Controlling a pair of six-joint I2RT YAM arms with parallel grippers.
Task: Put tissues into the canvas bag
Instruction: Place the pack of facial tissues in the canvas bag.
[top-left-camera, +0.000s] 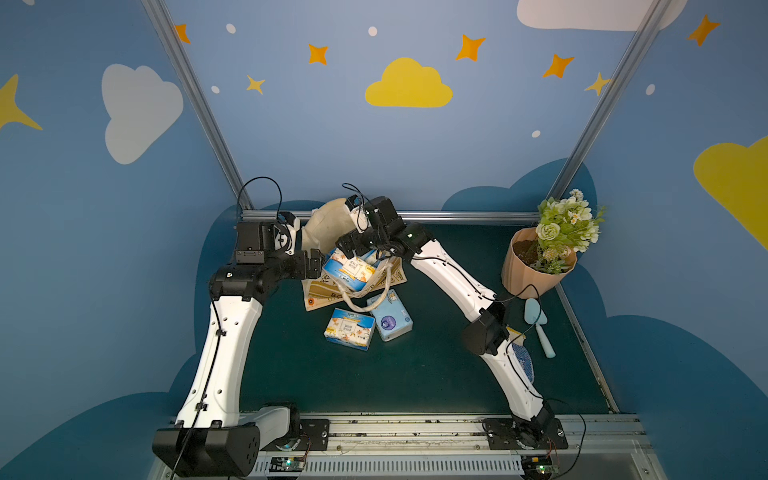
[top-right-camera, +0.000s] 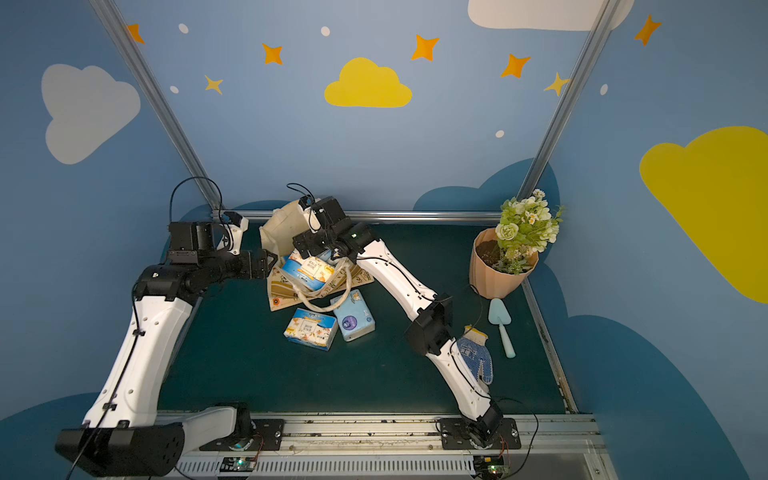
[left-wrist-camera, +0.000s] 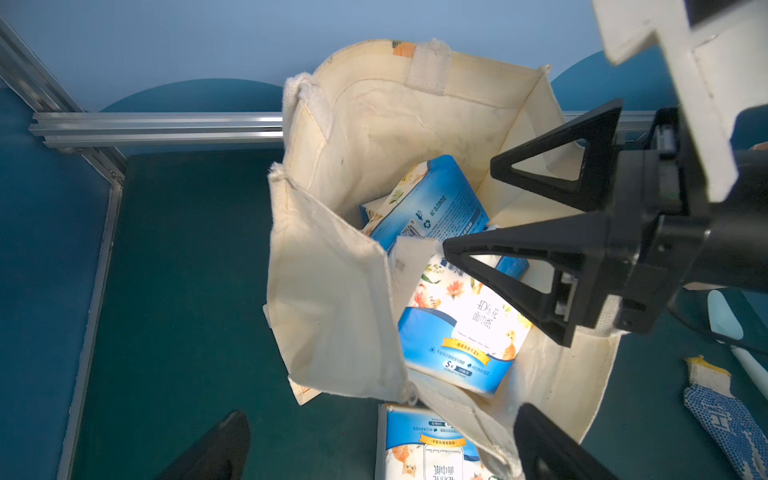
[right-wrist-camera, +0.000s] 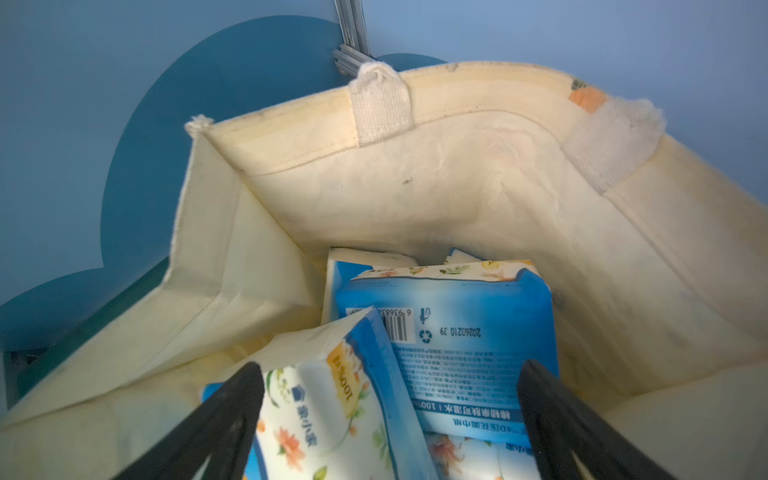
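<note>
Speaker one: Dark green mat (top-left-camera: 415, 374), blue walls painted with clouds and stars. Where is the canvas bag (top-left-camera: 328, 224)?

Speaker two: Far middle of the mat, mouth gaping, its printed front slumped toward the near side.

Speaker one: And the tissues?

Speaker two: Several are inside. The right wrist view shows a barcode pack (right-wrist-camera: 449, 332) beside a floral pack (right-wrist-camera: 324, 415), with more behind (I can't count them all). Two lie outside on the mat, just on the near side of the bag, side by side: a second floral pack (top-left-camera: 349, 329) on the left and a pale blue pack (top-left-camera: 390, 316) on the right.

Speaker one: Grippers?

Speaker two: The right gripper (left-wrist-camera: 469, 208) hangs over the bag's mouth, jaws spread wide and clamping nothing; the packs lie loose below it. The left gripper (top-left-camera: 318, 262) sits at the bag's left edge, likewise released, holding nothing.

Speaker one: Anything else?

Speaker two: A flower pot (top-left-camera: 536, 266) at the far right, with a trowel (top-left-camera: 538, 328) and a glove (top-right-camera: 476, 357) nearer.
</note>
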